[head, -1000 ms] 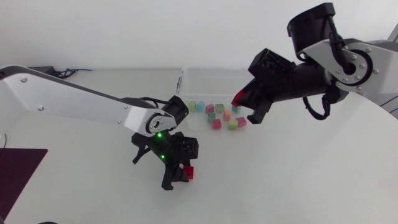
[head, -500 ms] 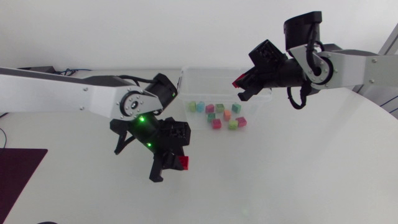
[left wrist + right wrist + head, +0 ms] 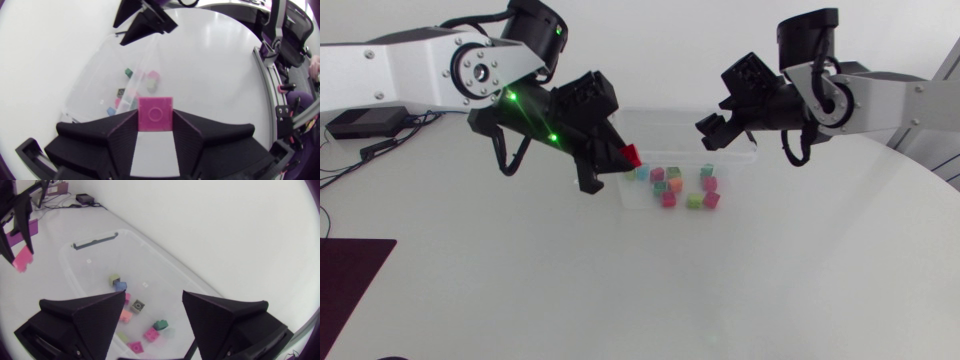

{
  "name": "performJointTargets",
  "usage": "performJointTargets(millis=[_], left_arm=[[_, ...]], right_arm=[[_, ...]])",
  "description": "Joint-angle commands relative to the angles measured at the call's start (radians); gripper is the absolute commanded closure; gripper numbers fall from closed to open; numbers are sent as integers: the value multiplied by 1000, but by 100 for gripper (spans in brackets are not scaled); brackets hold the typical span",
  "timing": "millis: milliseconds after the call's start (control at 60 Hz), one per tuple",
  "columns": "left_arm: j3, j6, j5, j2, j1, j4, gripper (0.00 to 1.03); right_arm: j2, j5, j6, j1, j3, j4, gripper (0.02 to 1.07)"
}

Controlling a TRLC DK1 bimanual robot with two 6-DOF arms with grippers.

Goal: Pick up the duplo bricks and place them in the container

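Brick, red-pink, sits pinched between left gripper's fingers, held above container's left edge; right gripper hangs over the far right rim, fingers wide apart, empty; loose bricks lie inside — clear walls hard to trace, left corner hidden behind the gripper.

Head cam: fixed high, looks down on whole table. Wrist cams: close, tilted down; all 3 share container.
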Motion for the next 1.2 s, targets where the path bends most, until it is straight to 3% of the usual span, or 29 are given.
performJointTargets(millis=[0,67,300,383,467,500,533,550,933,1183], left_arm=[[60,-95,10,54,12,67,68],[93,-181,7,100,32,177,68],[281,-282,-66,298,52,248,66],[344,-308,-85,367,58,248,65],[379,-316,-117,410,58,248,46],[386,-320,-121,419,59,246,31],[383,-320,-141,419,59,248,10],[379,-320,-143,419,59,246,5],[179,-352,-266,255,124,260,5],[-134,-372,-339,-12,168,443,5]], right_arm=[[-75,4,18,-17,-58,20,18],[-124,4,18,-26,-105,29,17],[-280,4,20,-56,-259,43,17],[-328,6,20,-62,-300,43,11],[-363,6,25,-68,-325,35,8],[-381,6,28,-72,-341,35,8],[-400,7,31,-72,-355,34,7],[-404,10,31,-72,-358,34,7],[-610,150,69,-85,-510,46,7],[-805,233,72,-132,-622,94,7]])
